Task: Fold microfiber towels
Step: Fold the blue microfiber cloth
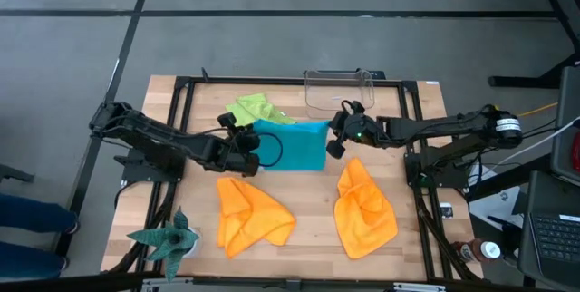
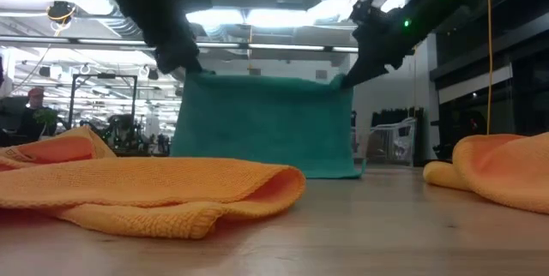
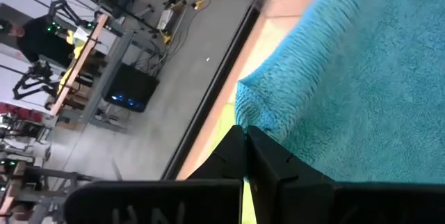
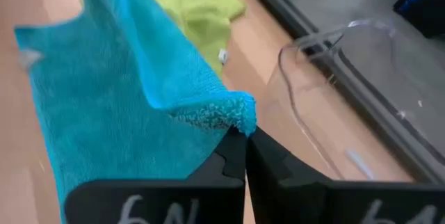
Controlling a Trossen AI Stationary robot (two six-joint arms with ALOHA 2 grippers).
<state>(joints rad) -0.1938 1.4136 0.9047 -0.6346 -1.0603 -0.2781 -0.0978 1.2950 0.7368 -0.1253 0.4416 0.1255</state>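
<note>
Bare worktop (image 1: 313, 206) runs between the two orange towels (image 1: 252, 216) (image 1: 364, 209) toward the front edge. The raised teal towel (image 1: 294, 144) spans mid-worktop; a clear container (image 1: 340, 91) blocks the back edge.

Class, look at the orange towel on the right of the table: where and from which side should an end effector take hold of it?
Grip the orange towel at its raised peak nearest the teal towel, coming from above; that fold stands off the table.

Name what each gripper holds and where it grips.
Both hold the teal towel: the left gripper pinches one upper corner, the right gripper the other, the towel hanging between them.
</note>
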